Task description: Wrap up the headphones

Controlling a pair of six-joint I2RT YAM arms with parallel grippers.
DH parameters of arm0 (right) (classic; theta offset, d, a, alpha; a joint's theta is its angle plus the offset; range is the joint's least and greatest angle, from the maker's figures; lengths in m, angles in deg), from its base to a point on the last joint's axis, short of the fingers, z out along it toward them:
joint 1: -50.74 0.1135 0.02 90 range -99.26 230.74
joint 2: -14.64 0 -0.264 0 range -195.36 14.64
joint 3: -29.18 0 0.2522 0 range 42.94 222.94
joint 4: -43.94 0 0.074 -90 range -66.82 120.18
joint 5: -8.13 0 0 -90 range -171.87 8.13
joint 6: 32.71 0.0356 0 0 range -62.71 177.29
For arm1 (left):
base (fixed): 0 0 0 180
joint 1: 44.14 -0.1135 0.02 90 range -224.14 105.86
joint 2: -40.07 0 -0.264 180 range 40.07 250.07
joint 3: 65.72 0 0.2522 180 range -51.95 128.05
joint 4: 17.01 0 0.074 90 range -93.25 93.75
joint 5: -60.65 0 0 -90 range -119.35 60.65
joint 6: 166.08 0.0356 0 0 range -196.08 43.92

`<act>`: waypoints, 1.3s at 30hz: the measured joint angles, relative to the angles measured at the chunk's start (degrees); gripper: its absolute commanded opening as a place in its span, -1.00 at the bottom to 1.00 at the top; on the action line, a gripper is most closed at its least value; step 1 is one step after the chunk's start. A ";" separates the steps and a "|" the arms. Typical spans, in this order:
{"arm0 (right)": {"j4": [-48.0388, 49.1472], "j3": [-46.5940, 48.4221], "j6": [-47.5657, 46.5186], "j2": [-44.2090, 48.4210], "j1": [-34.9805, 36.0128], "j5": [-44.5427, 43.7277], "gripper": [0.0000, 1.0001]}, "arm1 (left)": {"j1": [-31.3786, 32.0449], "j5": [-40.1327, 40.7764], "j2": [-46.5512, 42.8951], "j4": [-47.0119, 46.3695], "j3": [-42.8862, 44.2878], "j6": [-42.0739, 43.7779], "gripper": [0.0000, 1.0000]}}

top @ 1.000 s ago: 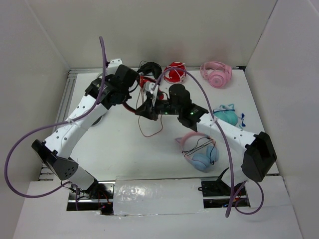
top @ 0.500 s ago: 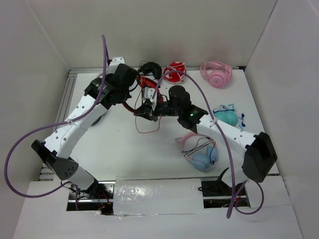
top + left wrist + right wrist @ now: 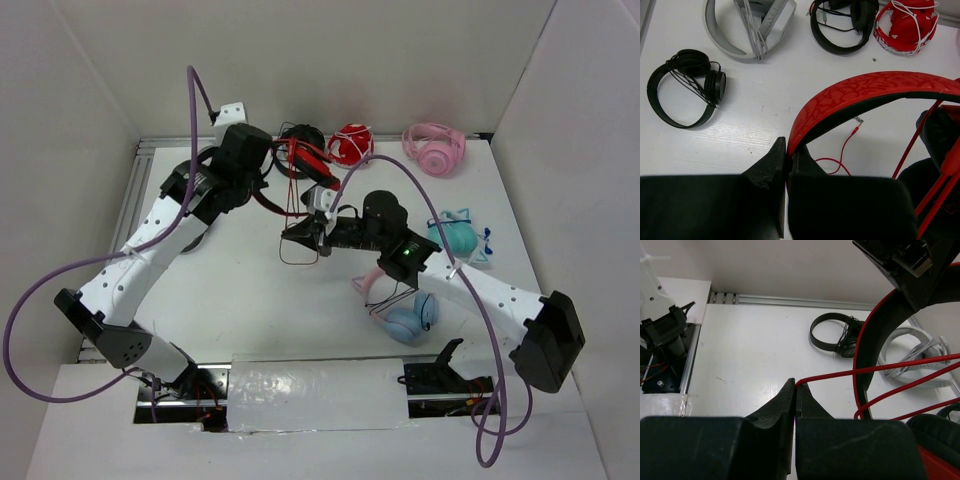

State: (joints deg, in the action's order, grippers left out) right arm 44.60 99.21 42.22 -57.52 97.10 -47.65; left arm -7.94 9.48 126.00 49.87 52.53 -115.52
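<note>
A robot lab cell: white panel walls (image 3: 80, 80) boxing a white table (image 3: 240, 290).

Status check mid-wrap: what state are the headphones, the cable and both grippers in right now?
headphones: held up by the headband.
cable: one strand taut from the right gripper, plug loose on the table.
left gripper: shut on the headband.
right gripper: shut on the cable.
folded red pair: wound in white cord, resting on the table.

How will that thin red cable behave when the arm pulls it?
Probably floppy: the red cable runs straight only from the right gripper, while its loose end curls on the table. Likely light, and thin enough to slip from that grip.
</note>
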 measured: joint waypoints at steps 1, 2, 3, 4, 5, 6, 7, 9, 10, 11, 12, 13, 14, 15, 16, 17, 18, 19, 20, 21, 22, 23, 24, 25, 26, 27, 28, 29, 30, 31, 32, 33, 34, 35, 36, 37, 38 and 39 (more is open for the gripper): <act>0.22 -0.17 0.02 -0.20 -0.02 0.28 -0.96 | 0.00 -0.17 -0.02 0.02 0.00 -0.02 -1.00; 1.03 -0.72 0.02 -0.33 -0.02 0.61 -0.95 | 0.00 -0.26 -0.04 0.07 0.00 -0.02 -1.00; 2.08 -1.60 0.04 -0.37 -0.02 0.98 -0.94 | 0.00 -0.52 -0.07 0.15 0.00 0.02 -1.00; 3.21 -2.71 0.02 -0.37 -0.02 1.27 -0.88 | 0.02 -0.85 -0.17 0.33 0.00 0.26 -1.00; 4.52 -4.00 0.04 -0.37 -0.02 1.68 -0.82 | 0.07 -1.31 -0.28 0.50 0.00 0.52 -1.00; 5.79 -5.18 0.02 -0.42 0.00 2.16 -0.80 | 0.13 -1.86 -0.48 0.70 0.00 0.83 -1.00; 6.78 -6.14 0.04 -0.63 0.00 2.67 -0.79 | 0.28 -2.36 -0.72 0.94 0.00 1.42 -1.00; 8.50 -6.51 0.02 -1.90 0.17 3.91 -0.79 | 0.52 -3.17 -1.29 1.09 0.00 2.29 -1.00; 9.49 -6.25 0.02 -2.95 0.31 4.42 -0.79 | 0.59 -3.39 -1.55 1.09 0.00 2.67 -1.00; 10.34 -5.90 0.04 -4.11 0.50 5.01 -0.79 | 0.61 -3.58 -1.88 1.09 0.02 3.10 -1.00; 11.21 -5.81 0.09 -5.11 0.72 5.25 -0.78 | 0.61 -3.61 -2.16 1.09 0.04 3.32 -1.00; 12.11 -5.81 0.26 -5.95 1.03 5.33 -0.77 | 0.61 -3.58 -2.34 1.20 0.13 3.48 -1.00; 12.96 -5.88 0.52 -6.62 1.38 5.35 -0.75 | 0.63 -3.58 -2.47 1.33 0.24 3.58 -1.00; 13.73 -6.05 0.85 -7.10 1.90 5.11 -0.68 | 0.68 -3.54 -2.56 1.36 0.42 3.61 -1.00; 14.05 -6.32 1.55 -7.41 2.60 4.76 -0.68 | 0.70 -3.50 -2.58 1.05 0.68 3.50 -1.00; 14.38 -6.93 2.23 -7.63 3.74 4.17 -0.68 | 0.70 -3.30 -2.58 -0.37 0.83 3.13 -1.00; 14.84 -7.76 2.73 -7.85 4.94 3.52 -0.66 | 0.70 -3.02 -2.64 -2.54 1.05 2.78 -1.00; 15.10 -8.74 3.54 -8.02 6.32 2.49 -0.66 | 0.70 -2.78 -2.71 -4.70 1.29 2.38 -1.00; 15.41 -9.75 4.13 -8.15 7.32 1.05 -0.66 | 0.72 -2.69 -2.89 -6.60 1.68 1.77 -1.00; 16.02 -10.73 4.83 -8.20 8.07 -0.26 -0.66 | 0.74 -2.62 -2.93 -8.39 1.77 1.46 -1.00; 16.44 -11.54 5.29 -8.20 8.52 -1.38 -0.67 | 0.81 -2.58 -3.45 -9.29 2.29 1.38 -1.00; 17.42 -12.48 5.95 -8.20 8.81 -3.08 -0.67 | 0.92 -2.54 -3.80 -10.16 2.62 1.29 -1.00; 18.29 -13.14 6.43 -8.20 8.85 -4.37 -0.67 | 1.03 -2.51 -4.15 -11.06 2.82 1.20 -1.00; 19.50 -13.73 6.93 -8.20 8.85 -6.01 -0.67 | 1.16 -2.49 -4.55 -11.80 3.02 1.01 -1.00; 20.44 -14.23 7.43 -8.20 8.83 -7.54 -0.64 | 1.29 -2.51 -4.96 -12.55 3.04 0.79 -1.00; 21.86 -14.75 7.85 -8.20 8.76 -9.35 -0.64 | 1.46 -2.49 -5.35 -13.27 3.04 0.59 -1.00; 22.86 -15.21 8.24 -8.20 8.76 -10.78 -0.63 | 1.57 -2.49 -5.68 -13.86 3.04 0.46 -1.00; 23.85 -15.61 8.39 -8.20 8.76 -12.13 -0.63 | 1.70 -2.51 -5.99 -14.47 3.04 0.42 -1.00; 24.61 -15.89 8.59 -8.20 8.76 -13.27 -0.63 | 1.84 -2.51 -6.23 -14.93 3.04 0.39 -1.00; 25.31 -16.02 8.72 -8.24 8.76 -14.23 -0.63 | 1.97 -2.51 -6.40 -15.28 3.04 0.42 -1.00; 26.12 -16.13 8.87 -8.31 8.76 -15.19 -0.63 | 2.12 -2.51 -6.58 -15.61 3.04 0.44 -1.00; 26.47 -16.11 8.98 -8.48 8.76 -15.65 -0.63 | 2.27 -2.49 -6.71 -15.91 3.04 0.48 -1.00; 27.30 -16.02 9.07 -9.07 8.76 -16.17 -0.63 | 2.54 -2.51 -6.88 -16.28 3.04 0.61 -1.00; 27.78 -15.80 9.11 -9.92 8.76 -16.48 -0.63 | 2.82 -2.47 -7.04 -16.72 3.04 0.74 -1.00; 28.35 -15.52 9.29 -11.19 8.76 -16.76 -0.63 | 3.13 -2.47 -7.23 -17.16 3.04 1.11 -1.00; 28.72 -15.21 9.38 -12.50 8.79 -16.98 -0.62 | 3.56 -2.43 -7.45 -17.66 3.04 1.68 -1.00; 29.03 -14.84 9.66 -14.29 8.79 -17.14 -0.61 | 3.96 -2.29 -7.69 -18.03 3.04 1.99 -1.00; 29.24 -14.67 9.90 -15.93 8.79 -17.33 -0.60 | 4.48 -2.03 -7.96 -18.40 3.04 2.29 -1.00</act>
State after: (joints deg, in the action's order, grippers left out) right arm 73.84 84.54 52.12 -73.46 105.89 -64.99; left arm -3.46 7.45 118.04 31.47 55.57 -113.23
